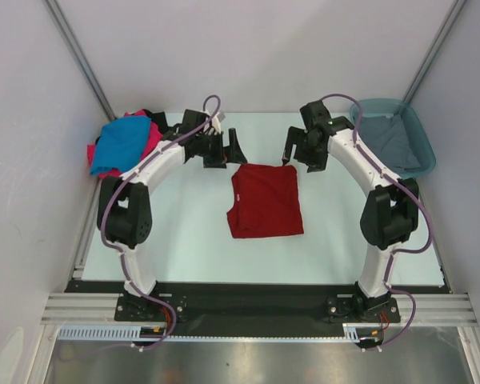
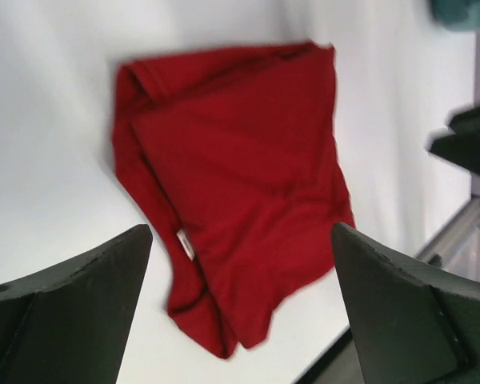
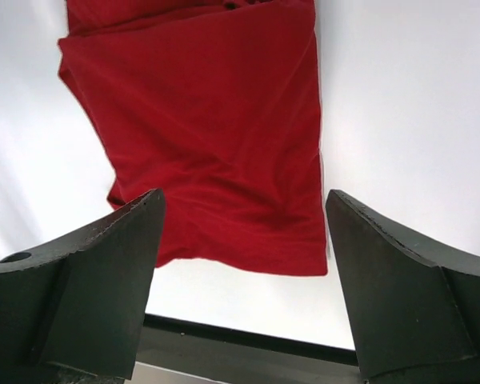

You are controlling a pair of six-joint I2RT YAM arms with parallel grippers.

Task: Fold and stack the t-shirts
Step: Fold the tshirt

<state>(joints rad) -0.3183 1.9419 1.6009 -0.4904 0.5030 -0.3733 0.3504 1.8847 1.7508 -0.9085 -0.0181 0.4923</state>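
Note:
A dark red t-shirt (image 1: 264, 200) lies folded into a rough rectangle in the middle of the white table, with nothing gripping it. It fills both wrist views (image 2: 240, 168) (image 3: 216, 128). My left gripper (image 1: 226, 152) (image 2: 240, 232) hovers open just beyond the shirt's far left corner. My right gripper (image 1: 301, 152) (image 3: 244, 196) hovers open over the far right corner. Neither has cloth between its fingers. At the far left lies a heap with the bright blue t-shirt (image 1: 124, 142) on top, the hot pink one (image 1: 96, 160) under it and black cloth (image 1: 156, 120) behind.
A teal plastic tub (image 1: 420, 132) stands at the far right with grey cloth (image 1: 392, 142) in it. White walls close in the table on three sides. A black rail (image 1: 256, 292) runs along the near edge between the arm bases.

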